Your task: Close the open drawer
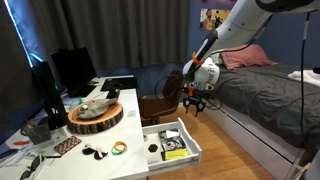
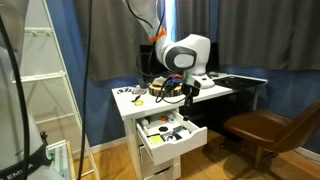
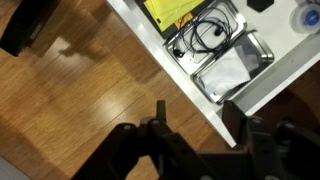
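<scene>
The open drawer (image 1: 197, 147) is white and pulled out of the white desk (image 1: 130, 125). It shows in both exterior views (image 2: 176, 146). It holds a yellow item, a black cable and a silver tray, seen from above in the wrist view (image 3: 180, 72). My gripper (image 1: 195, 101) hangs above and just past the drawer's front, also seen in an exterior view (image 2: 188, 90). In the wrist view the gripper (image 3: 197, 122) is open and empty. One finger is over the wooden floor and the other is over the end of the drawer's front panel.
A brown chair (image 1: 157, 104) (image 2: 265, 128) stands close behind the drawer. A bed (image 1: 270, 95) lies to one side. The desk carries a monitor (image 1: 48, 88), a round wooden slice (image 1: 96, 116) and small clutter. A white ladder shelf (image 2: 50, 95) stands beside the desk.
</scene>
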`<state>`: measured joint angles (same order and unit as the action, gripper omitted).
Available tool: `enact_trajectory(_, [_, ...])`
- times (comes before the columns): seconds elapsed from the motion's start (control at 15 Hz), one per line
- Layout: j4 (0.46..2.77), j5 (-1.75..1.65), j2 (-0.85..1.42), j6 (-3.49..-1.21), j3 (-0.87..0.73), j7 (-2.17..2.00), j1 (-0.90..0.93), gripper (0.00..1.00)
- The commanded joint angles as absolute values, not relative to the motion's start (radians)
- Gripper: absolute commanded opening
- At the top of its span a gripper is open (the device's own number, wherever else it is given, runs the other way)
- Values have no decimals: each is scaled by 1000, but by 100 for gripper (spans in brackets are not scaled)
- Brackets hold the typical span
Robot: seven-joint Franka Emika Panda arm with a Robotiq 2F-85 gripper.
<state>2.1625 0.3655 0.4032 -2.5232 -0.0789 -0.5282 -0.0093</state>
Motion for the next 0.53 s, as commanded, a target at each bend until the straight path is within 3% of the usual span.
enact_trajectory(0.0, [2118, 436, 471, -2608, -75, -537, -45, 30])
enact_trajectory(0.27, [2079, 510, 551, -2657, -56, -534, -78, 3])
enact_trajectory(0.47, [2033, 577, 620, -2651, -28, -506, -120, 0])
